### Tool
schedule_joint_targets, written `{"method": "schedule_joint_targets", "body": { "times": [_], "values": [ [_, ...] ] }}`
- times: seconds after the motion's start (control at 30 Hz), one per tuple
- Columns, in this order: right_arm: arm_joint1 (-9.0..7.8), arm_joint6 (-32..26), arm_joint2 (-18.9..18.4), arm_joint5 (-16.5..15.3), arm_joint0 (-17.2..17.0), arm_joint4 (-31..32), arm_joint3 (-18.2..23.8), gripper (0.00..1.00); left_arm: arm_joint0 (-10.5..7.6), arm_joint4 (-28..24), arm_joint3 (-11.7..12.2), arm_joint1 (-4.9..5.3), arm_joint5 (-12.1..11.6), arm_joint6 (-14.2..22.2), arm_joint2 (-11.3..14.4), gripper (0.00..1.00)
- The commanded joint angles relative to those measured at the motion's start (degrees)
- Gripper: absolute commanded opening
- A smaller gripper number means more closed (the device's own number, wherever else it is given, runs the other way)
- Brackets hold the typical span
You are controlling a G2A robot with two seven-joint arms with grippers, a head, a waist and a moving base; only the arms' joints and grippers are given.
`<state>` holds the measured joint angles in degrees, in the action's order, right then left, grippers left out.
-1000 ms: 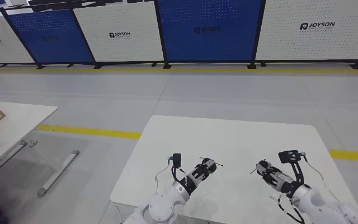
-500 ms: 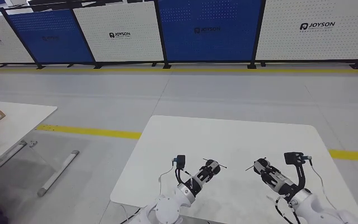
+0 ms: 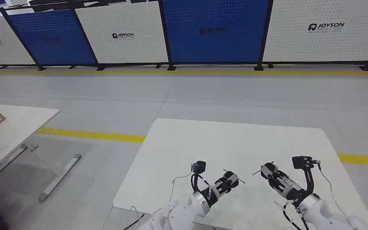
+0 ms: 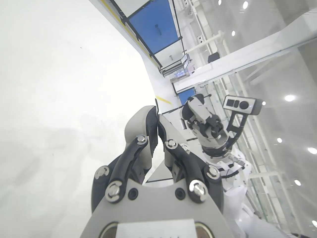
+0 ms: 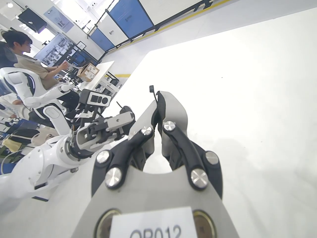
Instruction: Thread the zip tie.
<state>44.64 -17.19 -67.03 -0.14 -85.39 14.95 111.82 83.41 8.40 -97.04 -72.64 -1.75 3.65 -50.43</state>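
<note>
Black zip tie (image 5: 151, 89) is pinched between the closed right fingers (image 5: 173, 110), head projecting past the tips. Closed left fingers (image 4: 140, 125) pinch a thin black strip (image 4: 156, 105) over the surface (image 3: 230, 138).

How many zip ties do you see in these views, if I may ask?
2. One zip tie is pinched in the left claw; the second zip tie is in the right claw. I see no others.
</note>
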Motion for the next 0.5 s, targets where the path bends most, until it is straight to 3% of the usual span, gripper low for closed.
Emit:
{"method": "schedule_joint_targets", "body": {
  "times": [0.0, 0.17, 0.37, 0.47],
  "values": [
    [0.0, 0.0, 0.0, 0.0, 0.0, 0.0, 0.0, 0.0, -0.08, 0.2, 0.1, -0.02, 0.0, -0.1, 0.1, 0.0],
    [0.1, 1.0, 0.0, -0.5, -0.2, 0.5, 0.0, 0.0, -0.08, 0.2, 0.1, -0.02, 0.0, -0.1, 0.1, 0.0],
    [1.1, 12.6, 0.2, -6.0, -5.2, -0.9, -3.5, 0.0, -0.08, 0.2, 0.1, -0.02, 0.0, -0.1, 0.1, 0.0],
    [1.81, 19.2, 1.0, -5.0, -7.7, -0.8, -3.2, 0.0, -0.08, 0.2, 0.1, -0.02, 0.0, -0.1, 0.1, 0.0]
  ]
}}
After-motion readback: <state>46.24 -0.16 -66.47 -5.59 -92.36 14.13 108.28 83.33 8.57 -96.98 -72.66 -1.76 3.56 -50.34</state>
